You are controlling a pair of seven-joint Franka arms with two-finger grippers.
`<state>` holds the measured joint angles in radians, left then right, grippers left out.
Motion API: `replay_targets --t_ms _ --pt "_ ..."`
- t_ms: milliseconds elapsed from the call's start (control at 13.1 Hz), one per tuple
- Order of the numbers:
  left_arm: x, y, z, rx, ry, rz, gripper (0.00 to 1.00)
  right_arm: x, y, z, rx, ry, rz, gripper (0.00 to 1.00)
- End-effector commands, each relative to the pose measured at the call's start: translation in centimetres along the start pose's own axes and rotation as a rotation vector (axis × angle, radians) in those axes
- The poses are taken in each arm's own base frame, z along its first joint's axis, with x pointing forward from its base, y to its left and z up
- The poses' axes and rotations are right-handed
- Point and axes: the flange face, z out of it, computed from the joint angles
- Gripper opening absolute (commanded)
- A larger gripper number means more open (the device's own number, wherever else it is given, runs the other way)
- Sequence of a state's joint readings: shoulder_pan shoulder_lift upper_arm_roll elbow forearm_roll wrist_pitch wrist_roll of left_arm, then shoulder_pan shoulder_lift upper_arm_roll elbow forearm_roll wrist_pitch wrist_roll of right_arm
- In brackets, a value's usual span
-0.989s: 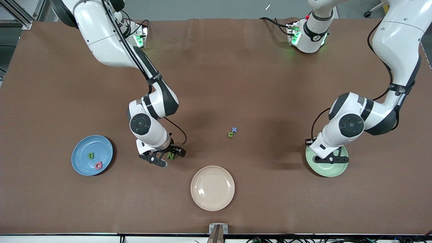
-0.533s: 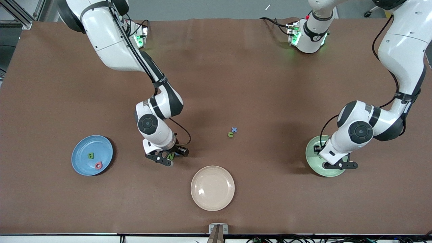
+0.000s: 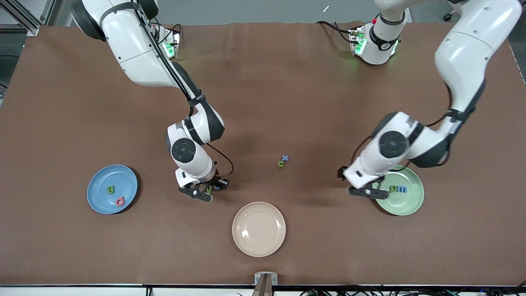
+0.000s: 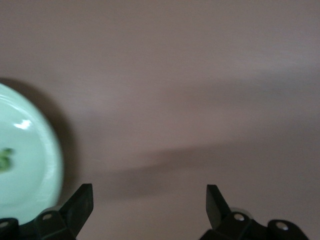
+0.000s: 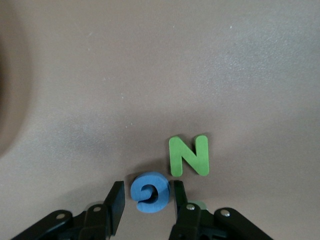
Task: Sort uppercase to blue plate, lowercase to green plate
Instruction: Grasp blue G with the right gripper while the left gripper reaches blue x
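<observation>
My right gripper (image 3: 204,192) is low on the table, open, its fingers on either side of the blue G (image 5: 150,192). The green N (image 5: 188,155) lies right beside the G and shows partly in the front view (image 3: 210,189). The blue plate (image 3: 100,181) holds the green B (image 3: 110,189) and the red D-like letter (image 3: 119,201). My left gripper (image 3: 367,190) is open and empty, over the table just off the green plate's (image 3: 411,203) rim. That plate holds the green q (image 3: 393,189) and blue m (image 3: 402,189). Blue x (image 3: 285,157) and green u (image 3: 280,164) lie mid-table.
A beige plate (image 3: 259,228) sits nearer to the front camera than the x and u, between the two arms. The green plate's edge (image 4: 30,165) shows in the left wrist view beside the left gripper (image 4: 150,205).
My left gripper has moved off the green plate toward the middle of the table, uncovering the q and m. My right gripper has shifted slightly and now straddles the G.
</observation>
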<state>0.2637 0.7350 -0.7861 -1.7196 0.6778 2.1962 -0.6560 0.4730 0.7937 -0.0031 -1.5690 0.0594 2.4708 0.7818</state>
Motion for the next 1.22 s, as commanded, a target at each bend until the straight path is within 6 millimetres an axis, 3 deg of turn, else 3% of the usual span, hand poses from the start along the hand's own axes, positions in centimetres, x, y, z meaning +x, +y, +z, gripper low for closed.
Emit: replay_targets --t_ms 0,152,380,609,837,1141 --pt "-2.3 7.7 1.4 0.004 -0.009 -0.040 0.99 -0.5 0.0 0.5 -0.003 0.017 0.005 0.41" --pt "-3.8 13.1 2.7 0.019 -0.009 -0.078 0.98 -0.5 0.0 0.6 -0.003 0.017 0.007 0.30" --pt "-5.3 18.8 4.6 0.048 0.008 -0.162 0.96 -0.1 0.1 0.1 -0.001 0.020 0.002 0.05" --pt "-5.8 20.7 5.7 0.036 -0.004 -0.165 0.91 2.1 1.5 -2.2 -0.025 0.008 -0.022 0.01" --pt "-5.8 21.2 6.2 -0.001 -0.008 -0.171 0.85 7.9 7.5 -5.9 -0.067 -0.045 -0.123 0.00" --pt "-5.8 21.5 6.7 -0.037 0.003 -0.156 0.65 14.4 19.2 -7.8 -0.083 -0.118 -0.337 0.01"
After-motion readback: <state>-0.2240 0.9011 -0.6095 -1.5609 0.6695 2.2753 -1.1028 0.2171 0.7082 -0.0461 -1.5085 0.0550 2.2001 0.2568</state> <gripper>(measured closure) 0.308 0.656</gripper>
